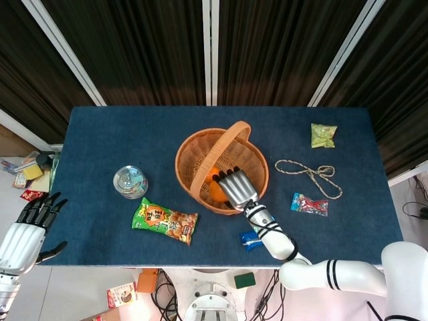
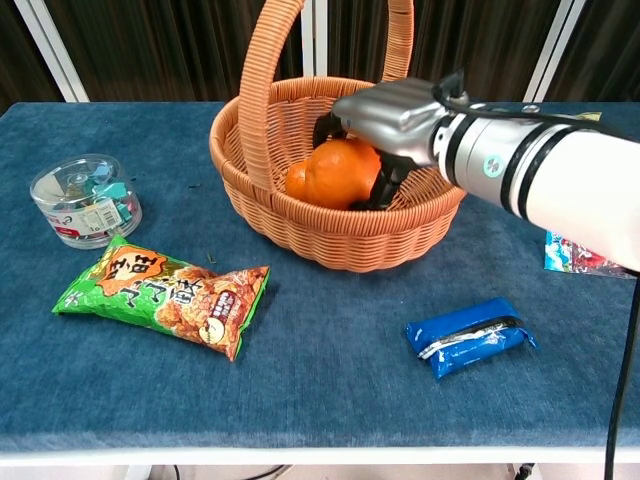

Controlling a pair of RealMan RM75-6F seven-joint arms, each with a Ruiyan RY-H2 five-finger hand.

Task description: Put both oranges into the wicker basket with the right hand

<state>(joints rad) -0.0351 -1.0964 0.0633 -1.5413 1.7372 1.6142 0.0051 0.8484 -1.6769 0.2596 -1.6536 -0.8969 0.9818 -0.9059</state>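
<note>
Right robot hand (image 2: 372,125) gripping orange (image 2: 342,173) inside wicker basket (image 2: 330,232)

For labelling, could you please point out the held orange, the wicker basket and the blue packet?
held orange (image 2: 340,172), chest view, front face.
wicker basket (image 2: 340,240), chest view, front wall.
blue packet (image 2: 470,337), chest view, wrapper middle.

The right hand (image 1: 235,186) covered part of the larger orange (image 2: 342,174), which in turn hid much of the smaller orange (image 2: 297,180). The wicker basket (image 2: 330,235) handle ran off the chest view's top edge, and the red packet (image 2: 585,257) was partly behind the forearm
</note>
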